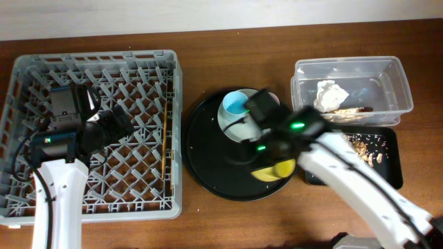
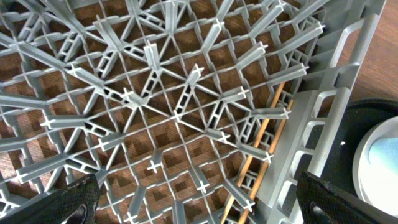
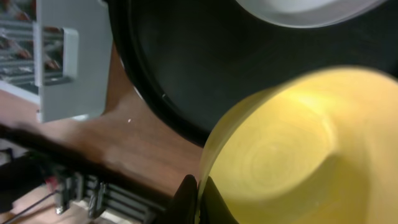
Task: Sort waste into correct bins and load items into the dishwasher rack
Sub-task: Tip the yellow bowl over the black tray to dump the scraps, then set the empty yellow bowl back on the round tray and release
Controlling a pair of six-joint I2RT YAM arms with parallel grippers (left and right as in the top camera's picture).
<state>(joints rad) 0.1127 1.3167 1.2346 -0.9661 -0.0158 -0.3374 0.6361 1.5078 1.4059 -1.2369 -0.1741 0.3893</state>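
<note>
My right gripper is shut on the rim of the small yellow bowl and holds it over the front right of the round black tray; from overhead the bowl shows under the gripper. The light blue cup sits on the pale plate. My left gripper is open and empty above the grey rack, also seen overhead. The chopsticks lie along the rack's right side. The napkin lies in the clear tub. Crumbs lie in the black rectangular tray. The pink cup is out of view.
The large round black tray stands between the rack and the bins; it also shows in the right wrist view. A thin dark strip lies in the tub beside the napkin. The plate's edge shows at the right of the left wrist view.
</note>
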